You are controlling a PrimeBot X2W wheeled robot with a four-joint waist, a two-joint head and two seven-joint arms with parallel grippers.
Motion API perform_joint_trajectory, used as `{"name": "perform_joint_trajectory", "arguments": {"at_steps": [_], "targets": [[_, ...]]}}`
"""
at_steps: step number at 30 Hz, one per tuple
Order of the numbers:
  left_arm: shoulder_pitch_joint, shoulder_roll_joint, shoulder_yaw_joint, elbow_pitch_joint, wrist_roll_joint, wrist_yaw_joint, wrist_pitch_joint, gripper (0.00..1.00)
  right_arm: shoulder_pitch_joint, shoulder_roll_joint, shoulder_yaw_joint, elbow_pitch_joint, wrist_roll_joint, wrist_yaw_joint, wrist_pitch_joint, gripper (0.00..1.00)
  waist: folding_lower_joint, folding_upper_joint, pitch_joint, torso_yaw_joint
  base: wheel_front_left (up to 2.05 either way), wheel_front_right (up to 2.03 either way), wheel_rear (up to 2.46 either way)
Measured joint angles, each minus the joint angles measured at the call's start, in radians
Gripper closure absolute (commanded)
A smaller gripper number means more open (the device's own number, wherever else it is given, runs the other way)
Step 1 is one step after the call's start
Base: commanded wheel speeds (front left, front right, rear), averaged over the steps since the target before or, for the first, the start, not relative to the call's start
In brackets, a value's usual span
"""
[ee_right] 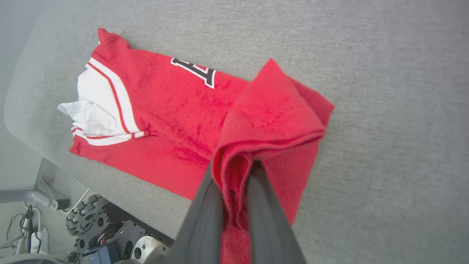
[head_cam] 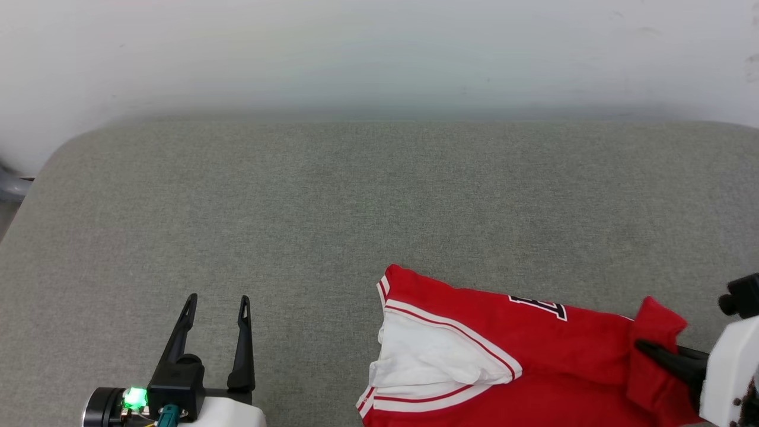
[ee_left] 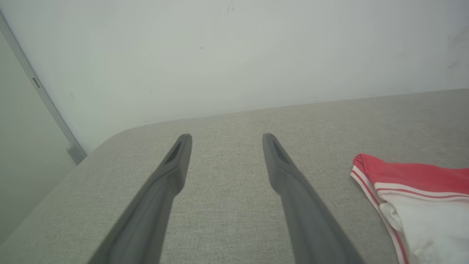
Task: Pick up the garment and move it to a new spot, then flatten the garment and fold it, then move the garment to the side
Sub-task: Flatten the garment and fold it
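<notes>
At the near edge of the table, on my right-hand side, lies the garment (head_cam: 533, 344), a red jersey-style T-shirt with white short sleeves and red-and-white striped trim. It is spread mostly flat, and its nearest part runs out of the head view at the bottom. In the right wrist view I can see the robot's dark treaded wheels and metal base (ee_right: 99, 227) below the garment's near edge, under the table's rim.

At the garment's right end, my right gripper (ee_right: 236, 172) has its two long dark fingers pinched together on a bunched fold of red cloth. That fold stands up above the rest of the shirt. Toward the garment's left end, a crumpled white sleeve (head_cam: 427, 350) lies on the red body, framed by the striped trim. Along the garment's far edge, part of the black, white-outlined numerals (head_cam: 536, 307) shows, with the rest tucked out of sight.

Left of the garment and well apart from it, my left gripper (head_cam: 217, 299) hovers with its fingers spread wide and nothing between them. A green light glows on its wrist.

Beyond the garment, the grey woven-fabric tabletop (head_cam: 356, 196) stretches back to its rounded far corners. Behind that rises a plain pale wall (head_cam: 356, 53) — faint scuffs mark it up near the right side.
</notes>
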Motion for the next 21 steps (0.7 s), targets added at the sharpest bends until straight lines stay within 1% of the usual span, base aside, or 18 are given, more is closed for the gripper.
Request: {"name": "perform_joint_trajectory", "arguments": {"at_steps": [5, 9, 12, 13, 21], "targets": [[-0.002, -0.013, 0.001, 0.002, 0.008, -0.012, 0.000, 0.00, -0.041, 0.089, 0.011, -0.084, -0.059, 0.000, 0.068, 1.00, -0.0001, 0.0000, 0.010, 0.011, 0.00, 0.00, 0.00], [-0.014, -0.020, 0.001, 0.003, 0.016, -0.021, 0.000, 0.00, -0.104, 0.171, 0.049, -0.097, -0.119, 0.000, 0.101, 1.00, 0.0000, 0.0000, 0.020, 0.022, 0.00, 0.00, 0.00], [-0.022, -0.025, -0.003, 0.006, 0.019, -0.030, 0.000, 0.00, -0.151, 0.228, 0.099, -0.082, -0.166, 0.000, 0.116, 1.00, 0.0000, 0.0000, 0.030, 0.032, 0.00, 0.00, 0.00], [-0.039, -0.032, -0.007, 0.008, 0.025, -0.036, -0.001, 0.00, -0.196, 0.271, 0.156, -0.062, -0.194, 0.000, 0.127, 1.00, 0.0000, 0.0000, 0.044, 0.047, 0.00, 0.00, 0.00], [-0.062, -0.048, -0.011, 0.015, 0.029, -0.044, -0.001, 0.00, -0.345, 0.395, 0.305, 0.042, -0.253, 0.000, 0.103, 1.00, 0.0000, 0.0000, 0.085, 0.077, 0.00, 0.00, 0.00]]}}
